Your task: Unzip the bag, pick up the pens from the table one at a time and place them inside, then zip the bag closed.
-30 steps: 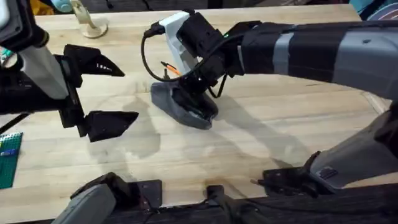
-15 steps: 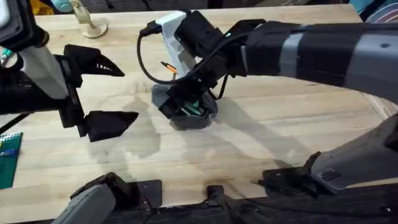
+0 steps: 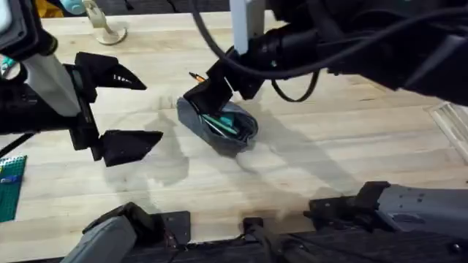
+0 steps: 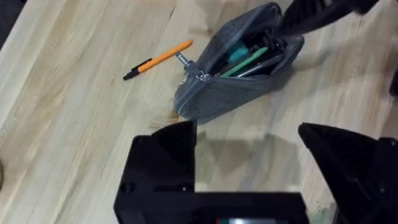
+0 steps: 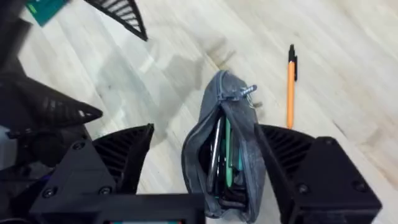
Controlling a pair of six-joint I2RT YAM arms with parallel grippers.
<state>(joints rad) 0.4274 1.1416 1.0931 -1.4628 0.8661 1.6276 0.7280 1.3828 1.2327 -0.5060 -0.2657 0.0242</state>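
Hovering over the unzipped bag [image 5: 225,152], right claw [image 5: 205,165] spread wide and empty; teal pen [image 4: 247,57] lies inside. Orange pen [image 4: 158,59] waits on table [image 4: 74,124] beside it. Left claw [image 3: 124,106] open, idle nearby.

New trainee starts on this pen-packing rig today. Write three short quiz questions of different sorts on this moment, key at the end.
1. True or false: the bag is zipped shut.
2. Which pen lies on the table outside the bag? A) teal B) orange with a black tip C) blue
3. Fill in: the right end effector is open, one finger on each ___ of the bag.

Key: 1 false, the bag gapes open with a teal pen inside. 2 B, the orange pen. 3 side.
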